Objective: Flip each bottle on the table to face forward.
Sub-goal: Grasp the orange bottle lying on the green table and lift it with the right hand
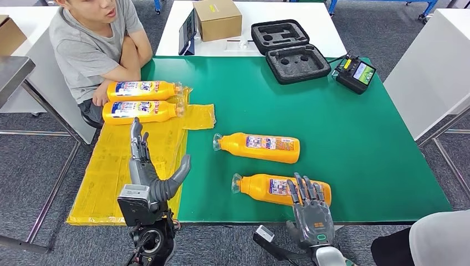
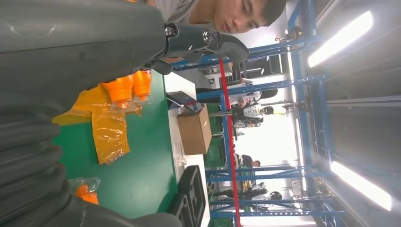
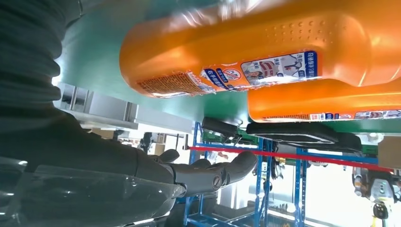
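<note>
On the green table (image 1: 354, 138), two orange bottles (image 1: 145, 100) lie on yellow plastic (image 1: 111, 166) at its far left, two more (image 1: 258, 147) lie mid-table, the right hand (image 1: 310, 208) hovers spread-fingered above the nearest bottle (image 1: 260, 187), and the left hand (image 1: 145, 166) hovers open, empty, over the plastic.

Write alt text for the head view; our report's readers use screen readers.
Four orange bottles lie on a green table: two on a yellow sheet beside a seated person, two nearer the robot. The right hand hovers over the nearest bottle; the left hand is open.
</note>
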